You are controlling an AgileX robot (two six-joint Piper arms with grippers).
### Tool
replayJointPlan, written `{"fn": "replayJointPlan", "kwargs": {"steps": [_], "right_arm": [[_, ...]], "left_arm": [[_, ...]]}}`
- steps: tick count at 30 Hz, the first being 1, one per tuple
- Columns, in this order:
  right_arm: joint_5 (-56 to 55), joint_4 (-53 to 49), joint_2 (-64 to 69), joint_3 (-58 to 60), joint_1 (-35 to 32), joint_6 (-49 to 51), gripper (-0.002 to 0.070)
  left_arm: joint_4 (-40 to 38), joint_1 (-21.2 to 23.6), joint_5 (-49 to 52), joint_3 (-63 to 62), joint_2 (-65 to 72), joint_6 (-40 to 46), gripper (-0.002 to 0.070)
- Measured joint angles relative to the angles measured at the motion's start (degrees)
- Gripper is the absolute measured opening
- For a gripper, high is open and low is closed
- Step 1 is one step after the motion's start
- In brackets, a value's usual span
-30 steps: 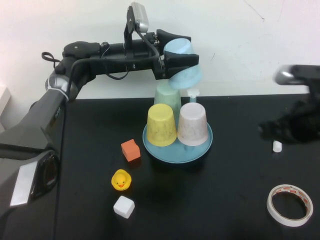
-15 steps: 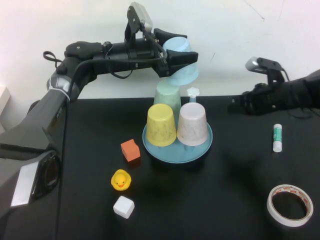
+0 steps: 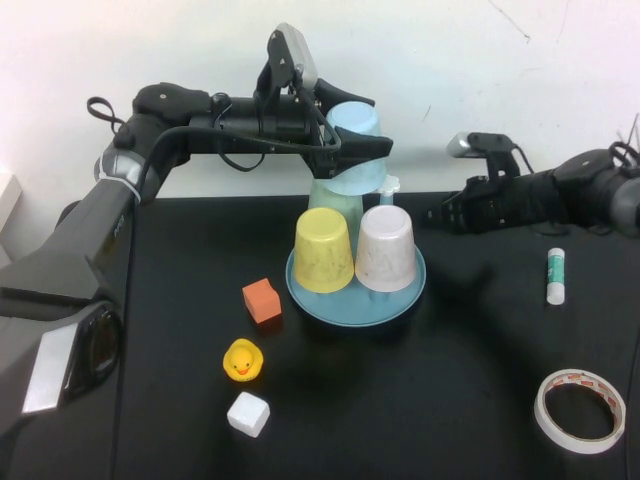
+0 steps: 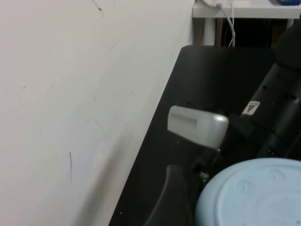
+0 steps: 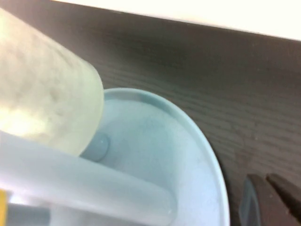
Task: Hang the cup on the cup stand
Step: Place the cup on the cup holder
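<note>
My left gripper (image 3: 365, 125) is shut on the sky-blue cup (image 3: 355, 177) and holds it mouth down, high at the back of the cup stand (image 3: 406, 292), just left of a bare peg with a pale flower cap (image 3: 388, 186). The left wrist view shows the cup's base (image 4: 256, 195) beside one dark finger (image 4: 171, 200). Yellow (image 3: 323, 252), pinkish-white (image 3: 386, 250) and mint-green (image 3: 335, 200) cups sit upside down on the stand. My right gripper (image 3: 443, 215) hovers right of the stand, pointing at it, fingers together and empty. Its fingertips (image 5: 254, 205) show beside the stand's rim (image 5: 207, 160).
An orange cube (image 3: 261, 300), a yellow duck (image 3: 242, 360) and a white cube (image 3: 247, 413) lie left of and in front of the stand. A glue stick (image 3: 555, 275) and a tape roll (image 3: 580, 410) lie at the right. A white wall stands close behind.
My right arm has swung in from the far right toward the stand. My left gripper has turned the sky-blue cup more upright and lowered it a little toward the pegs.
</note>
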Motion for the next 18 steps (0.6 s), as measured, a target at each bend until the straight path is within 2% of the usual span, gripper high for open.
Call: {"fn": "replayJointPlan", "kwargs": {"steps": [8,18], "right_arm": [[-1.0,-0.2,3.7,-2.7,0.3,-2.2,-0.0001],[3.7,0.3,5.5,-3.5,1.3,-4.1,-0.0001]], "left_arm": [[0.5,0.0,0.1,0.0,0.0,0.0,0.0550],[0.5,0.0,0.1,0.0,0.0,0.0,0.0550]]}}
